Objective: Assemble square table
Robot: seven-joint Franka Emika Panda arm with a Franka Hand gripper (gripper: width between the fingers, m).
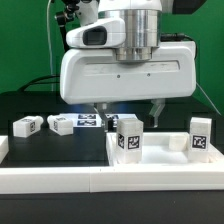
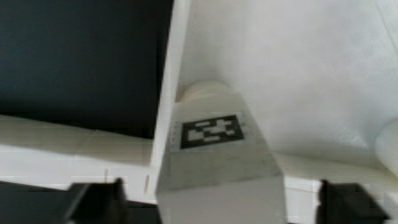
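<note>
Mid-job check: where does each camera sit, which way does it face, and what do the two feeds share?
Exterior view: low, near table height, in front of the white border rail, facing the arm head-on; shows the white wrist housing and the tool over an upright tagged leg.
Wrist view: on the wrist, looking down along the tool; its dark fingers flank the leg.
Shared: the tool and, apparently, that same leg.
</note>
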